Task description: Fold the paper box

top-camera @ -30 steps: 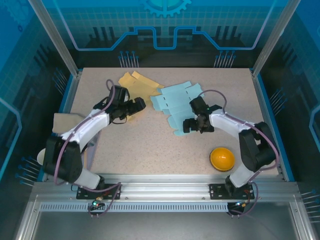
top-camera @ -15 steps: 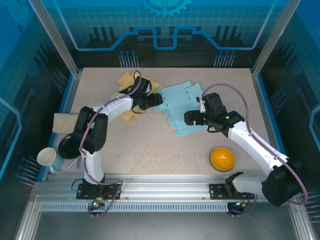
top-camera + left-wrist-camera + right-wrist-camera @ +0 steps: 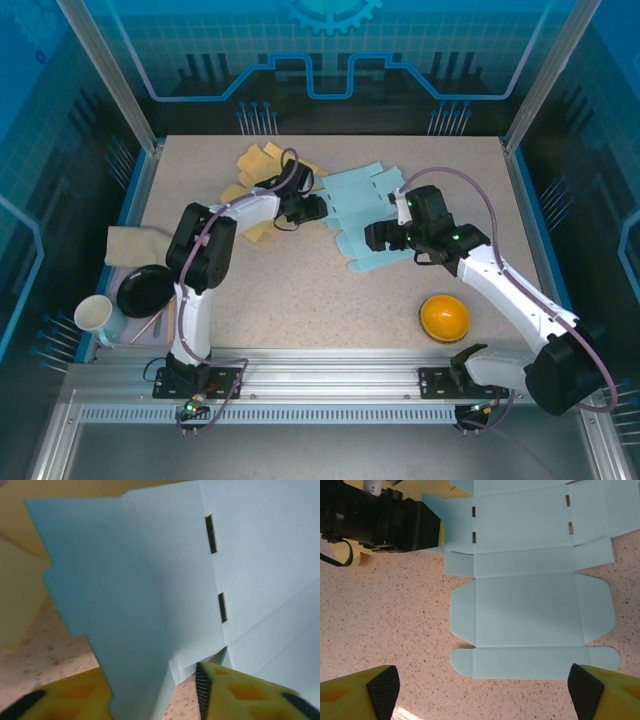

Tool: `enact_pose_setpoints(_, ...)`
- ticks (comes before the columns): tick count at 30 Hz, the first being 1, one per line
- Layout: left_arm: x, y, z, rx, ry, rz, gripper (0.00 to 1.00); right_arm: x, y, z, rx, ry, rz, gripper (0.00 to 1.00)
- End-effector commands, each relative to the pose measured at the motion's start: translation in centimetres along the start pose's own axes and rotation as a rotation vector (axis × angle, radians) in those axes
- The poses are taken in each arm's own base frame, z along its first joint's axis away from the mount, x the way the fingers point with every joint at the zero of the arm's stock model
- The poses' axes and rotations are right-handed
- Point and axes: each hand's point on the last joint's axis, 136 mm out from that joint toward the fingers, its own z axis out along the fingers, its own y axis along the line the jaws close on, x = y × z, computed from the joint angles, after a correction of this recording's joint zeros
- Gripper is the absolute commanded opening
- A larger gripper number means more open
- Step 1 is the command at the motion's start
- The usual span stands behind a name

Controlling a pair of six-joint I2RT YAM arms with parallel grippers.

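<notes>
Since the earlier frames the left gripper (image 3: 318, 208) has reached further right, to the left edge of the blue paper box (image 3: 350, 195), and the right gripper (image 3: 378, 238) has risen. From the top camera the paper box lies unfolded and flat at the middle of the table's (image 3: 300, 290) far half, overlapping a yellow sheet (image 3: 262, 160) on its left. The right gripper hangs over its near edge. An orange bowl (image 3: 444, 317) sits near the front right, and a black bowl (image 3: 145, 290) and a pale cup (image 3: 95, 315) at the front left. On the left wrist camera one blue side flap (image 3: 125, 605) stands up between the yellow fingers (image 3: 230, 692). The jaws are fairly narrow, with a sliver of table showing between flap and right-hand pad, so the flap is not pinched. On the right wrist camera the right gripper's black-padded fingertips (image 3: 382, 690) sit at the two bottom corners, spread wide and holding nothing, with the paper box's panels, slots and rounded tabs laid out beyond them.
</notes>
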Motion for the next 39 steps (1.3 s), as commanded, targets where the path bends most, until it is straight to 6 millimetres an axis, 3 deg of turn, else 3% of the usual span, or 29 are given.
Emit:
enact_pose_setpoints(1,-1.3,-2.4,-0.6,0.047,-0.026,0.076,0.23,-0.2,0.9,0.3,-0.036,-0.012,-0.034,0.9)
enact_pose_setpoints(5,-2.0,-4.8,-2.8,0.07,-0.067,0.15,0.0,-0.7,0.7,-0.3,-0.022,-0.035,-0.047,0.89)
enact_pose_setpoints(9,-2.4,-7.6,-6.5,0.064,-0.136,0.263,0.0,-2.1,0.9,-1.5,-0.015,-0.075,-0.063,0.89)
enact_pose_setpoints(12,-2.8,-8.9,-10.3,0.017,-0.212,0.368,0.0,-4.0,0.7,-3.1,0.021,-0.113,-0.093,0.89)
enact_pose_setpoints(16,-2.8,-8.9,-16.1,-0.038,-0.319,0.495,0.0,-7.4,1.7,-6.1,0.012,-0.221,-0.206,0.88)
enact_pose_setpoints(21,-0.7,-8.0,-23.1,-0.019,-0.447,0.619,0.0,-11.1,4.5,-9.9,-0.059,-0.377,-0.458,0.86)
enact_pose_setpoints(26,2.6,-7.5,-29.5,0.1,-0.596,0.652,0.0,-13.6,6.4,-11.8,-0.104,-0.432,-0.75,0.66)
enact_pose_setpoints(29,4.4,-7.3,-31.9,0.163,-0.671,0.695,0.0,-13.2,8.5,-11.8,-0.207,-0.451,-1.008,0.52)
enact_pose_setpoints(32,5.6,-7.1,-34.0,0.196,-0.719,0.727,0.0,-12.9,9.9,-11.7,-0.276,-0.492,-1.206,0.47)
enact_pose_setpoints(39,7.4,-6.4,-34.7,0.135,-0.727,0.851,0.0,-14.1,10.8,-12.2,-0.306,-0.48,-1.321,0.45)
